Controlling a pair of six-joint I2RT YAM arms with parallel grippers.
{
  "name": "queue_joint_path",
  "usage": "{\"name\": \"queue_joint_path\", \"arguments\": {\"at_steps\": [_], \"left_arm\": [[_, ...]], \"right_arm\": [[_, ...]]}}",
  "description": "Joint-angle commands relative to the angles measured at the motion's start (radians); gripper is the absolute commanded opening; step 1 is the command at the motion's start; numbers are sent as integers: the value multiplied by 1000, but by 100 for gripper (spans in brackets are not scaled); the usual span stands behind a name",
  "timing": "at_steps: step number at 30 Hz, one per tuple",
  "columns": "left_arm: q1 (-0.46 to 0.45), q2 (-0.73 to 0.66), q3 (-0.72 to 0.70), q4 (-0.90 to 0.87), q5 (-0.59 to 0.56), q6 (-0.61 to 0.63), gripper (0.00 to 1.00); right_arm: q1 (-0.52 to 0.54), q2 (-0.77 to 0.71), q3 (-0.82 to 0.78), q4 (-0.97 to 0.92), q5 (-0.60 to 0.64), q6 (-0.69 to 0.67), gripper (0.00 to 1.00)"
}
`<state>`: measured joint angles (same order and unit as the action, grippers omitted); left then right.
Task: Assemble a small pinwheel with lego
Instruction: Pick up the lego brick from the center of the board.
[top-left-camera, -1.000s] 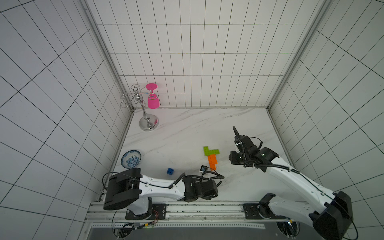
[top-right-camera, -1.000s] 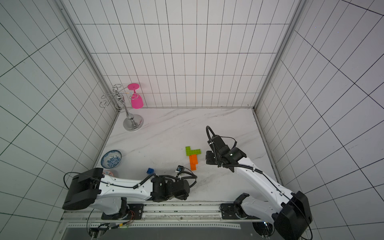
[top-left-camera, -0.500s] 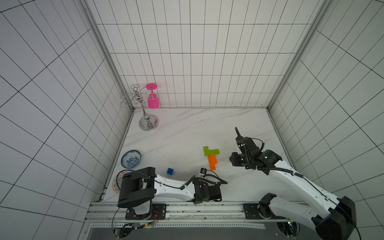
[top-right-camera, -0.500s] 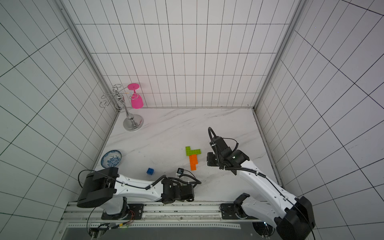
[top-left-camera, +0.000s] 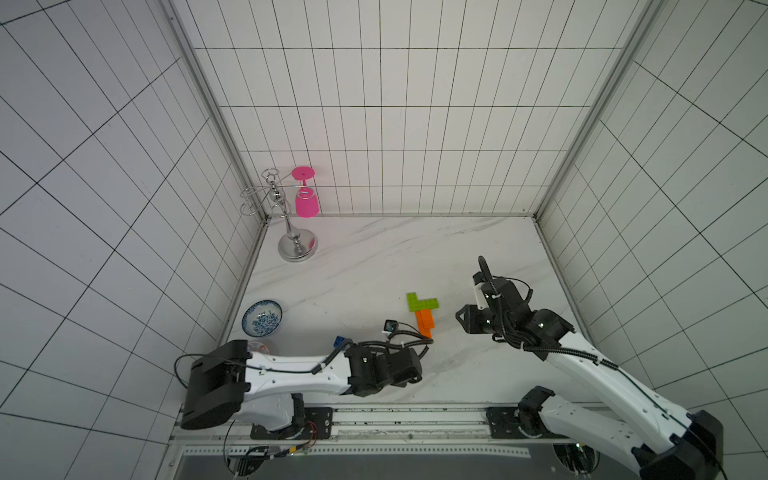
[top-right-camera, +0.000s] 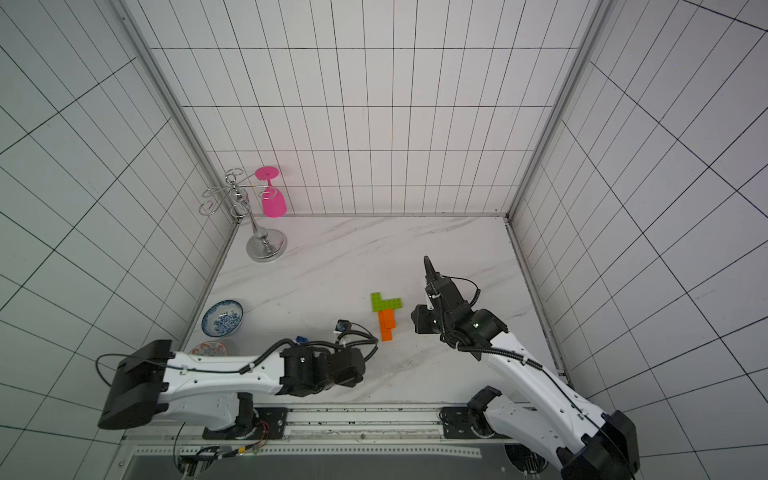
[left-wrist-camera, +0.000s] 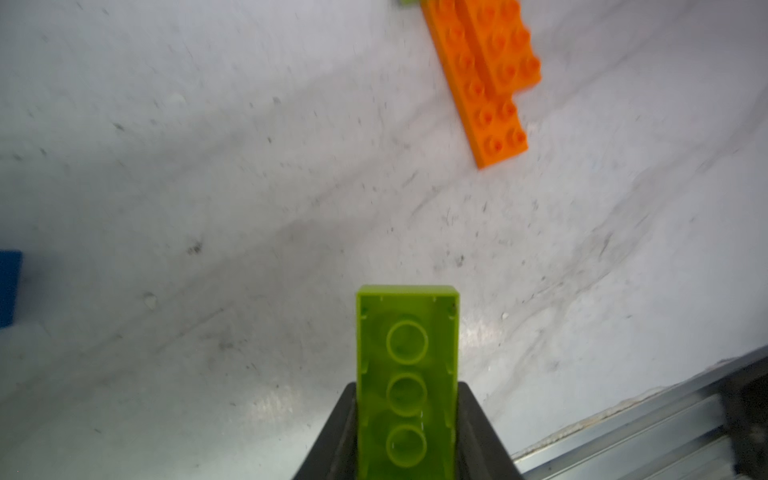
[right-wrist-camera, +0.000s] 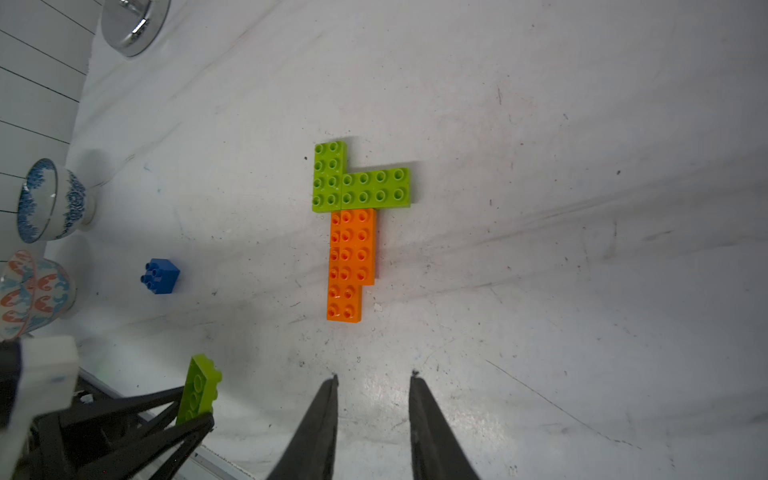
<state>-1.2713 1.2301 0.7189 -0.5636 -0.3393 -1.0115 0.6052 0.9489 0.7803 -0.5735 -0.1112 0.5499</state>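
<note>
Left gripper (left-wrist-camera: 407, 386) is clamped across the long sides of a lime-green brick (left-wrist-camera: 407, 332), near the front edge. Right gripper (right-wrist-camera: 374, 376) stands part-open and empty. Partial pinwheel (right-wrist-camera: 353, 232) lies centre-right, with the blue brick (right-wrist-camera: 160, 276) to its left. Bricks judged light, rigid and smooth: grip the flat sides.

No words, numbers, labels or signs can be read in any of the views.
</note>
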Motion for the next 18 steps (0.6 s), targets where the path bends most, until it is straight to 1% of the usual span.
{"name": "queue_joint_path", "arguments": {"at_steps": [1,2,4,5,7,9,11,13,16,18], "left_arm": [[103,-196,-74,195,60,190,29],[144,-260,-99,247,99,218,29],[249,-406,-168,394,213,260,29],[305,-460,-194,452,287,264,29],[456,-522,-220,543,471,247,29],[551,-528,-218,596,598,235,28],[610,-517,-227,708,702,199,28],[664,-479,-222,836,798,151,28],[708,-414,-201,1031,903,80,28],[712,-373,-171,1103,949,56,28]], "right_arm": [[-10,-32,-50,172,-189,17,36],[-10,-45,-61,224,-233,25,40],[-12,-70,-88,351,-325,36,50],[-13,-71,-89,384,-360,36,54],[-14,-61,-86,458,-412,50,63],[-15,-38,-79,544,-455,88,71],[-15,-8,-79,676,-516,147,78],[-22,43,-38,788,-565,213,85],[-42,128,63,885,-661,282,92],[-44,178,122,950,-725,325,95]]}}
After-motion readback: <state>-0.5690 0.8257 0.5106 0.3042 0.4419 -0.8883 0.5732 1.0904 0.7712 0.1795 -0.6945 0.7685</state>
